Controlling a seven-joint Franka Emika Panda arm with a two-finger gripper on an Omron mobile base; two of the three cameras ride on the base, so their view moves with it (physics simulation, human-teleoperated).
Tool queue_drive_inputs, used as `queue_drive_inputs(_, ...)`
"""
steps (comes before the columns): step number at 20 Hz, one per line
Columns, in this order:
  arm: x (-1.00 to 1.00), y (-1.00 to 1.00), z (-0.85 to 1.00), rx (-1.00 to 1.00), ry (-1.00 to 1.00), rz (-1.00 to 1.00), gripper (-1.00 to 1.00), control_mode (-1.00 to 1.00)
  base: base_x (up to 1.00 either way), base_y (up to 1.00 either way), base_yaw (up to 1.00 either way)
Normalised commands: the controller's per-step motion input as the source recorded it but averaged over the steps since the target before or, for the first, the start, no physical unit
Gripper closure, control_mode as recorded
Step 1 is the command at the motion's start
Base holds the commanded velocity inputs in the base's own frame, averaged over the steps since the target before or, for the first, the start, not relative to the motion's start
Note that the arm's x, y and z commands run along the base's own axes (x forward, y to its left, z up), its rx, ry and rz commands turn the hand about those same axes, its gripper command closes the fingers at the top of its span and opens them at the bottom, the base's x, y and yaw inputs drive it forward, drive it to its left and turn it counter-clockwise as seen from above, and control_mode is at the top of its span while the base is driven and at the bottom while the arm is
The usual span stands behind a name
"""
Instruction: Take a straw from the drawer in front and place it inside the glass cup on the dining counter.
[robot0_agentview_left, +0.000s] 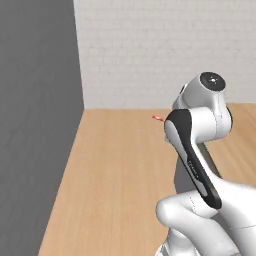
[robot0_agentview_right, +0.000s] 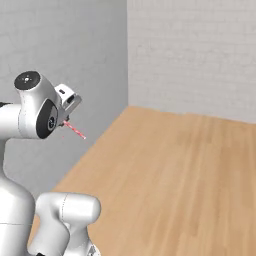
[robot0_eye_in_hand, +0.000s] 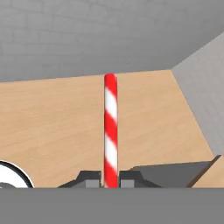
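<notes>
My gripper (robot0_eye_in_hand: 110, 178) is shut on the straw (robot0_eye_in_hand: 110, 127), a thin red-and-white striped tube. In the hand view the straw rises straight up from between the two dark fingertips. In the right base view the gripper (robot0_agentview_right: 64, 121) is held high at the left, and the straw (robot0_agentview_right: 75, 130) pokes out of it, slanting down to the right. In the left base view just the straw's tip (robot0_agentview_left: 158, 118) shows past the arm's dark-edged link, which hides the gripper. The drawer and the glass cup are out of view, but part of a grey counter with a wood top shows behind the arm in the left base view.
A broad light-wood surface (robot0_agentview_right: 180, 170) spreads out ahead of the arm. It ends at a white brick wall (robot0_agentview_left: 160, 50) at the back and a plain grey wall (robot0_agentview_left: 35, 125) on the left, and the two meet in a corner.
</notes>
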Motion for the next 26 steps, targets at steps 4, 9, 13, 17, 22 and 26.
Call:
queue_drive_inputs(4,0.00,0.00,0.00,0.00,0.00,0.00,1.00,1.00,0.79,0.18,-0.38)
queue_drive_inputs(9,0.00,0.00,0.00,0.00,0.00,0.00,1.00,1.00,0.31,0.20,-0.53)
queue_drive_inputs(13,0.00,0.00,0.00,0.00,0.00,0.00,1.00,1.00,0.00,0.53,-0.46)
queue_drive_inputs(17,0.00,0.00,0.00,0.00,0.00,0.00,1.00,1.00,0.00,0.74,-0.39)
queue_drive_inputs(22,0.00,0.00,0.00,0.00,0.00,0.00,1.00,1.00,0.12,0.86,-0.29)
queue_drive_inputs(26,0.00,0.00,0.00,0.00,0.00,0.00,1.00,1.00,0.77,1.00,-0.16)
